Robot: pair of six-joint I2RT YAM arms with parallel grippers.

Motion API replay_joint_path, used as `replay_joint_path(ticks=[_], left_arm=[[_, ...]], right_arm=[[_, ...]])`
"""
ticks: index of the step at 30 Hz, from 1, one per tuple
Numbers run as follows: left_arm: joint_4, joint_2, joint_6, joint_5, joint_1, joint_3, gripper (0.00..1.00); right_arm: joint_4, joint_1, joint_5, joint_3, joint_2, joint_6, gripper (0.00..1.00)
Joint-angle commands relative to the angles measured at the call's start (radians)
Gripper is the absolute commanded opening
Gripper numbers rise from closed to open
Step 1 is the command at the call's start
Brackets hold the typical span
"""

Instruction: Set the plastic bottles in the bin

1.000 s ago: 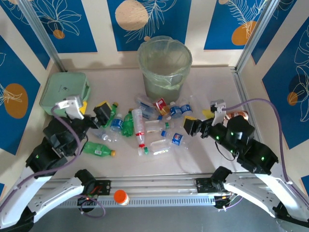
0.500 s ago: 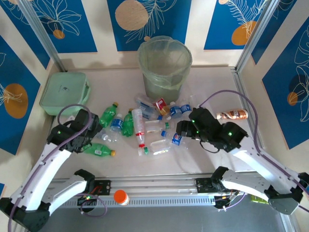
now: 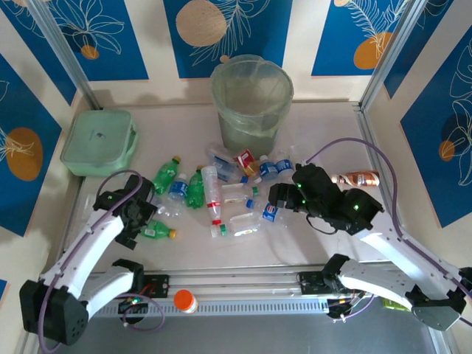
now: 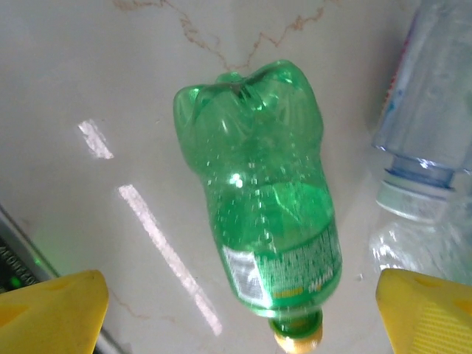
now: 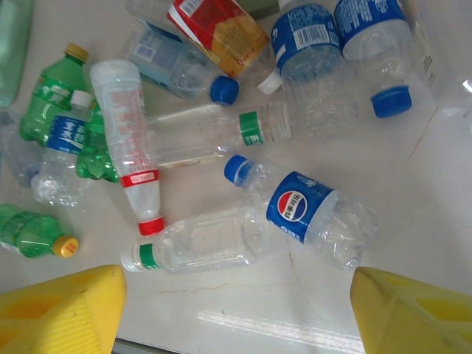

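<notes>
While no bottle is in the bin (image 3: 247,129) yet, both arms stand at the picking stage, each over a bottle on the table. On the left, the left gripper (image 3: 140,221) hangs above a green bottle (image 4: 262,206) with an orange cap that lies on its side, a little apart from the main heap. In the left wrist view its yellow fingers (image 4: 51,310) stand wide, one on each side of the cap end, and touch nothing. The next move there, I judge, is to come down, close across the body rather than the slippery neck, and carry it up and back. In the middle the other plastic bottles (image 3: 221,188) lie in a loose pile, several touching, just in front of the bin, which stands upright at the back with its pale liner open. To the right, the right gripper (image 5: 236,310) also spreads wide and holds nothing; a clear bottle with a blue Pepsi label (image 5: 299,206) lies just ahead of its fingers, beside a clear green-banded bottle (image 5: 199,247). Taking the Pepsi one calls for lowering over it without nudging that neighbour. A brown-striped can (image 3: 354,177) lies near the right wall.
</notes>
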Motion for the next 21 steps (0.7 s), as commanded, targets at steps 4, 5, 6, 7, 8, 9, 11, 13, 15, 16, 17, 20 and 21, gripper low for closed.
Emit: replay_joint_path(ticks=[4,5,6,7,8,9,11,13,15,16,17,20,21], left_arm=[[0.171,0.097,0.044,-0.020,0.065,-0.066,0.93],[0.181,0.110,0.038,-0.021,0.072,-0.081,0.93],[0.205,0.125,0.038,-0.009,0.082,-0.097,0.93],[0.233,0.138,0.036,0.003,0.088,-0.114,0.92],[0.257,0.150,0.027,0.008,0.089,-0.127,0.92],[0.281,0.159,0.021,0.013,0.090,-0.138,0.92],[0.346,0.177,0.023,0.013,0.092,-0.158,0.93],[0.370,0.199,0.017,-0.003,0.098,-0.164,0.93],[0.384,0.221,0.018,-0.012,0.106,-0.163,0.92],[0.388,0.228,0.017,-0.012,0.108,-0.164,0.90],[0.396,0.231,0.017,-0.012,0.110,-0.169,0.87],[0.403,0.218,0.017,-0.020,0.112,-0.179,0.81],[0.407,0.210,0.017,-0.023,0.112,-0.188,0.79]], right_arm=[[0.095,-0.040,-0.063,-0.039,-0.092,-0.036,0.80],[0.083,-0.054,-0.074,-0.031,-0.084,-0.042,0.80],[0.075,-0.065,-0.085,-0.023,-0.078,-0.049,0.80],[0.072,-0.072,-0.094,-0.020,-0.075,-0.061,0.79],[0.076,-0.078,-0.104,-0.021,-0.073,-0.071,0.79],[0.082,-0.083,-0.118,-0.024,-0.072,-0.080,0.79],[0.109,-0.098,-0.169,-0.026,-0.064,-0.115,0.79],[0.105,-0.107,-0.184,-0.009,-0.049,-0.123,0.80],[0.110,-0.111,-0.195,0.000,-0.042,-0.134,0.79],[0.114,-0.111,-0.201,0.005,-0.038,-0.138,0.79],[0.116,-0.114,-0.209,0.007,-0.032,-0.143,0.79],[0.116,-0.112,-0.211,0.011,-0.017,-0.164,0.78],[0.113,-0.111,-0.192,0.008,-0.015,-0.161,0.78]])
